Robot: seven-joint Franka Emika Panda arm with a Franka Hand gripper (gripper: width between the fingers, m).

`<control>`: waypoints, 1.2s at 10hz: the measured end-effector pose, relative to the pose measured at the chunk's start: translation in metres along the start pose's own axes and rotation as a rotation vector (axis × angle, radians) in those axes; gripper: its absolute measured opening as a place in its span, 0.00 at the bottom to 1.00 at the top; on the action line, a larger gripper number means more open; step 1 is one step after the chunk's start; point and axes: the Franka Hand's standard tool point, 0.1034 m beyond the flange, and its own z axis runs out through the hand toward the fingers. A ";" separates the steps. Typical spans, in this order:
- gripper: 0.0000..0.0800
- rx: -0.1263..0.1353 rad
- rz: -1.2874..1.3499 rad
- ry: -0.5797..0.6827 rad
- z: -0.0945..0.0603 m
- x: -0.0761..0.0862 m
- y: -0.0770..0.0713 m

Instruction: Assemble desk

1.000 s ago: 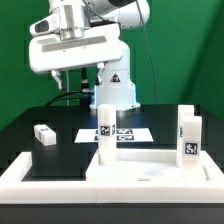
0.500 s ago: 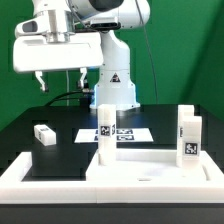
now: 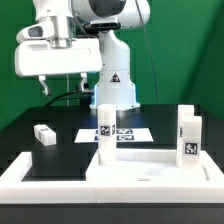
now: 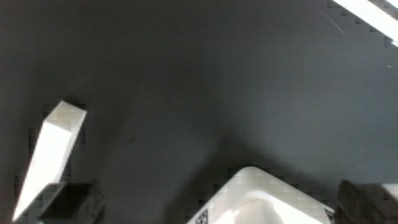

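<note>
while gripper (image 3: 60, 86) hangs open | loose leg (image 3: 44, 134) lies well apart

My gripper (image 3: 60, 84) raised, fingers apart, holding nothing, above a loose leg (image 3: 44, 134), three legs (image 3: 105, 133) upright on the tabletop (image 3: 150, 172)
</note>
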 end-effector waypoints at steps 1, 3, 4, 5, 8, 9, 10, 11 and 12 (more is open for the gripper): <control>0.81 -0.006 0.018 -0.060 0.011 -0.003 0.002; 0.81 -0.019 0.030 -0.266 0.051 -0.013 0.015; 0.81 -0.016 0.050 -0.347 0.068 -0.015 0.022; 0.81 0.005 0.063 -0.404 0.077 -0.016 0.023; 0.81 0.057 0.075 -0.578 0.081 -0.013 0.012; 0.81 0.071 0.052 -0.628 0.081 -0.018 0.009; 0.81 0.086 0.015 -0.708 0.081 -0.032 0.007; 0.81 0.101 0.004 -0.769 0.086 -0.054 0.017; 0.81 0.114 0.000 -0.820 0.092 -0.080 0.034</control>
